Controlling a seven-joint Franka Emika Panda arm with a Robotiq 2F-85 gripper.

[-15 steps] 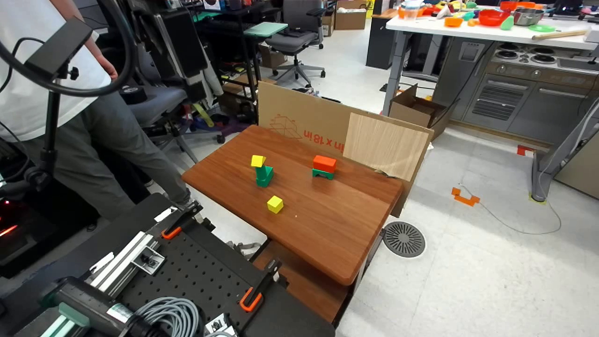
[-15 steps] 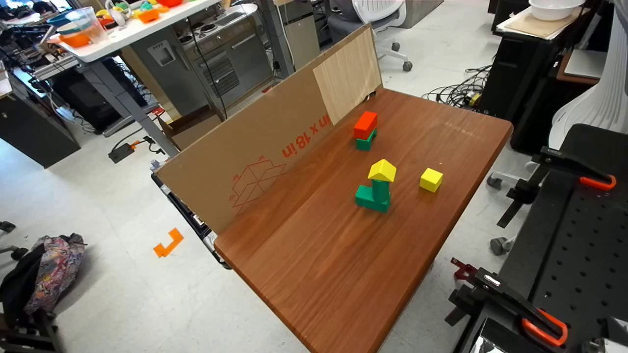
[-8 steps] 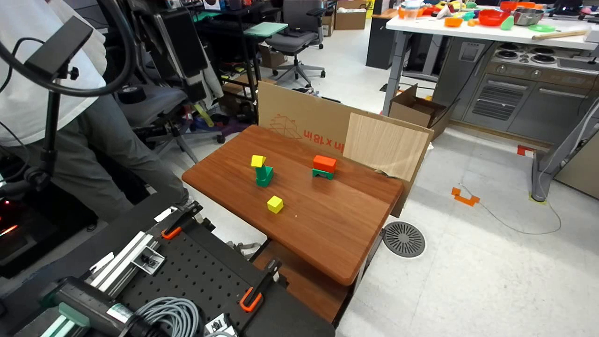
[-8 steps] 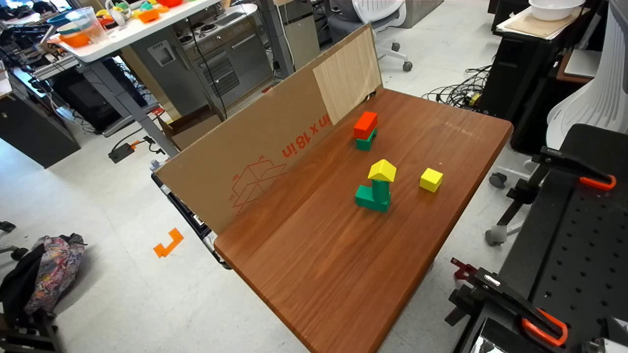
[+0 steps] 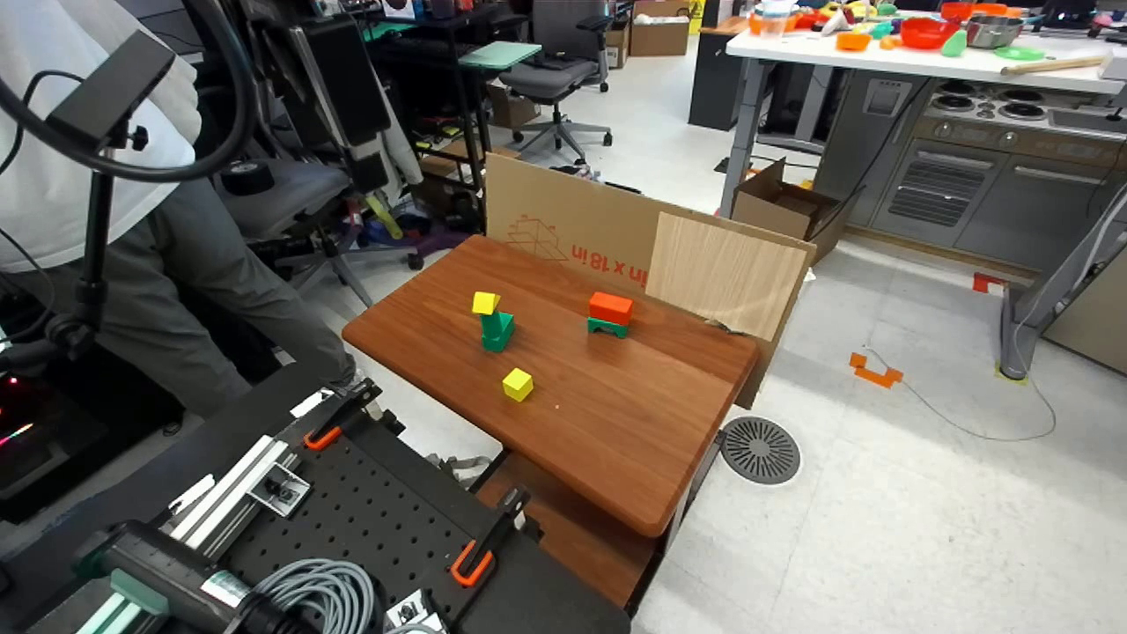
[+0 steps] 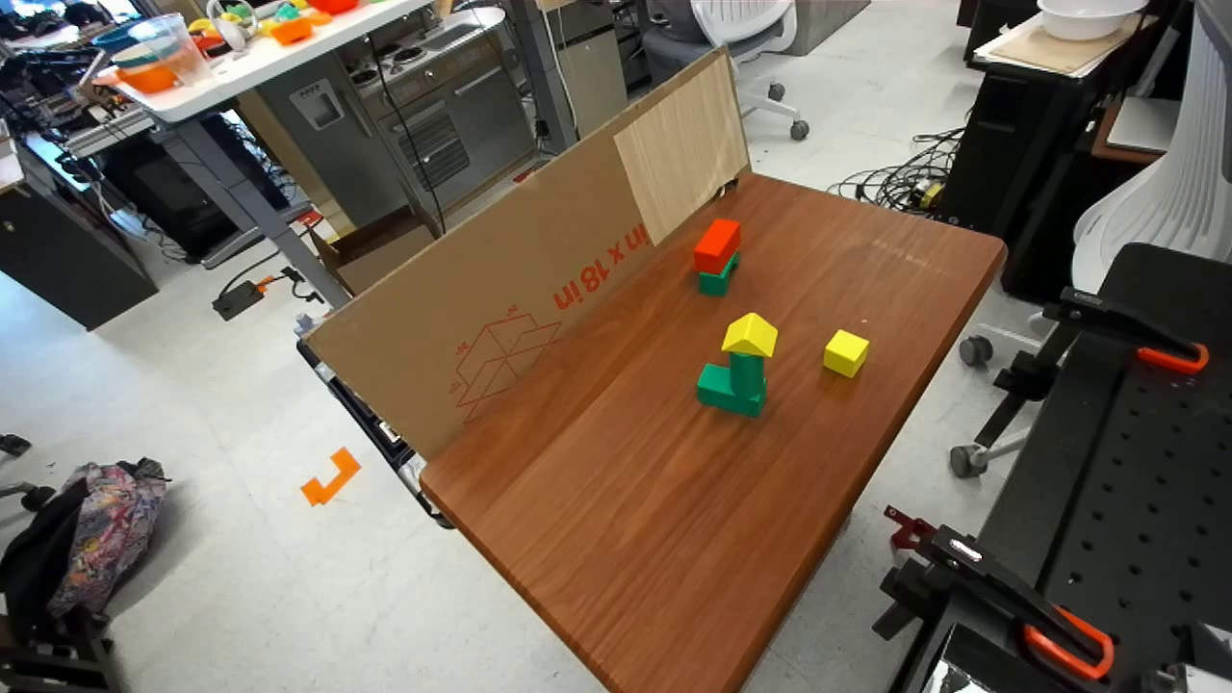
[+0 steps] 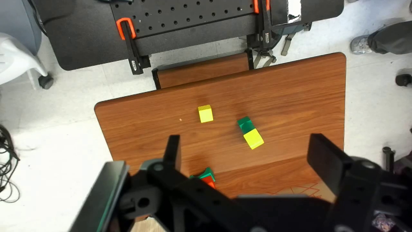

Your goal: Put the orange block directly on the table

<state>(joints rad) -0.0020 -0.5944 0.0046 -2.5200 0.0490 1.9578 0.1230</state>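
In an exterior view, left to right, we log a person (image 5: 176, 255) cut off at the torso, yellow roof-shaped block (image 5: 486, 303) atop green pieces (image 5: 498, 337), yellow cube (image 5: 518, 385), and the orange block (image 5: 611, 307) on a green arch (image 5: 607, 328) that stands on the worktop (image 5: 607, 423). Wrist view: pincer (image 7: 246, 146) spread wide, holding nothing, its bulk hiding all but a small part of the orange block from us.

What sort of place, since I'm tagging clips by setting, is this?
Probably a robotics lab or workshop rather than a home, going by the black perforated board, the orange-handled clamps at its edge and the coil of grey cable.
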